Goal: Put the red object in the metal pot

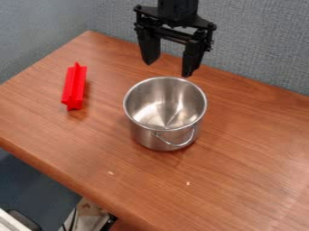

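A long, ridged red object (75, 87) lies on the wooden table (241, 171) at the left, pointing away from the front edge. To its right stands the metal pot (165, 112), round and shiny, upright, with nothing inside and a thin wire handle on its near side. My gripper (171, 61) hangs above the table just behind the pot, its two black fingers spread wide and nothing between them. A clear gap separates it from the red object, which it does not touch.
The table's front edge runs diagonally from the left to the lower right, with floor below it. A grey-blue wall stands behind the table.
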{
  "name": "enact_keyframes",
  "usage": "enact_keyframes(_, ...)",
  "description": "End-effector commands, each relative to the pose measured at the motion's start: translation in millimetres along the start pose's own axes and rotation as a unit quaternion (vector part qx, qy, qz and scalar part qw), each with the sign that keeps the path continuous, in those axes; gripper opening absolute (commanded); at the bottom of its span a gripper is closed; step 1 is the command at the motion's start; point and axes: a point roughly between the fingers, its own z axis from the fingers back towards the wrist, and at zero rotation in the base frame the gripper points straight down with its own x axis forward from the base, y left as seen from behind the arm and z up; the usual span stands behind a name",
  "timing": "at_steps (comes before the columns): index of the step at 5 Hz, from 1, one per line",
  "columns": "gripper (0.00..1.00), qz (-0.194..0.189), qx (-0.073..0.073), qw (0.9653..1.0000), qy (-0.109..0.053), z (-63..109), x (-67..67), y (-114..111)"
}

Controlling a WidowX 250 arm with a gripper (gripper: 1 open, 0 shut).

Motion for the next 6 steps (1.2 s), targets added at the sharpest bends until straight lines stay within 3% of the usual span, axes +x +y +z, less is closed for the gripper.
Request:
enact_keyframes(1, 1.0, -0.005, 0.003, 0.9999, 0.014, -0.6, -4.2, 5.2)
enact_keyframes(3, 1.0, -0.019, 0.013, 0.9991, 0.035, -9.1, -17.5, 26.1)
enact_keyframes(4, 1.0, 0.029, 0.021, 0.999, 0.026, -12.8, -30.7, 71.7)
enact_keyframes(6, 1.0, 0.081, 0.007, 0.9966, 0.01, 3.7, -35.9, 127.2)
